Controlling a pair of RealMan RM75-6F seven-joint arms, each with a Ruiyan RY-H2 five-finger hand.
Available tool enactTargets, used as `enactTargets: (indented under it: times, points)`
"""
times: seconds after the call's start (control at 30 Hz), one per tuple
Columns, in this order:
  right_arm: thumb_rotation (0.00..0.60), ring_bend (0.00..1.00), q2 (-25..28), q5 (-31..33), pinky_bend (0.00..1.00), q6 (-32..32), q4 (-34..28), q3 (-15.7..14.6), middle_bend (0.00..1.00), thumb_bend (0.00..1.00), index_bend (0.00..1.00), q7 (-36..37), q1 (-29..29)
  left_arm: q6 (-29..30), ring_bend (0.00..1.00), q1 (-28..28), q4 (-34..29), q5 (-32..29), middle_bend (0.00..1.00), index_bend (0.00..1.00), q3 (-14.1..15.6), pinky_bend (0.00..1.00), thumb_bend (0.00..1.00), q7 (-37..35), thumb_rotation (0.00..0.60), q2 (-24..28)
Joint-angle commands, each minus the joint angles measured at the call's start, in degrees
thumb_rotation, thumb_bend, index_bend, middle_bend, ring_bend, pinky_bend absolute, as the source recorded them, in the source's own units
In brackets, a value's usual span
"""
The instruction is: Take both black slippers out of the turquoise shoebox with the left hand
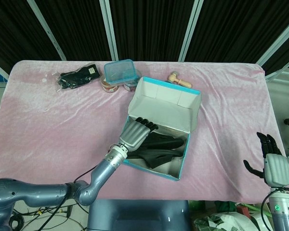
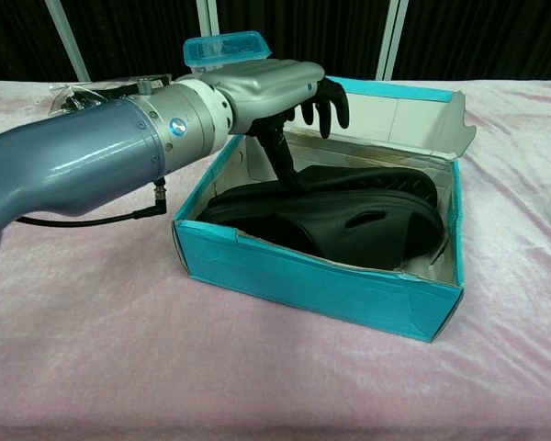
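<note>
While the pair of black moulded foam slippers (image 2: pixel 335 216) lies stacked in the turquoise cardboard shoebox (image 2: pixel 312 280), directly below the fingertips (image 2: pixel 326 101), their long axis runs along the box's length, parallel to its near wall; which end is the toe I cannot tell. Silver-backed with black fingers, the left hand (image 2: pixel 271 87) hovers over the box, fingers apart and bent downward, thumb reaching to the slippers, grasping nothing. Behind the fingers stands the raised white-lined lid (image 1: pixel 166 103). Beneath everything spreads a pink plush tablecloth (image 1: pixel 48 120), with dark curtains (image 1: pixel 149 29) behind. Far right, the right hand (image 1: pixel 271 163) rests released, fingers spread.
</note>
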Motion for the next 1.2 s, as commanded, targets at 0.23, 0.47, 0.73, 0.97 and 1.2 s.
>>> enactTargets:
  times: [0.23,0.47,0.73,0.97,1.2]
  points:
    - [0.6,0.06,-0.3,0.3,0.24,-0.4,0.7,0.1,0.09,0.17,0.02,0.6,-0.4,-0.7,0.26,-2.6,1.3,-4.3,0.33,0.27,-1.7,0.3,0.04,-1.5,0.6,-1.7]
    - [0.6,0.05,-0.7,0.7,0.24,-0.5,1.2,0.1,0.09,0.17,0.02,1.3,-1.0,0.6,0.28,-4.6,3.6,-8.5,0.33,0.26,-1.5,0.31,0.04,0.5,0.6,-3.8]
    - [0.6,0.05,-0.9,0.7,0.24,-0.4,1.7,0.3,0.09,0.17,0.02,2.2,-1.7,1.0,0.33,-5.8,6.1,-10.2,0.37,0.28,-0.6,0.34,0.07,0.5,0.6,-5.8]
    - [0.6,0.06,-1.1,0.6,0.24,-0.5,1.9,0.4,0.09,0.17,0.02,2.6,-1.8,1.0,0.35,-6.4,7.6,-10.3,0.39,0.31,0.6,0.36,0.16,0.6,0.6,-6.7]
    - [0.6,0.05,-1.3,0.8,0.24,-0.6,2.3,0.5,0.09,0.17,0.02,3.1,-2.2,2.1,0.39,-8.1,12.2,-9.9,0.42,0.34,2.1,0.38,0.28,3.8,0.6,-9.5]
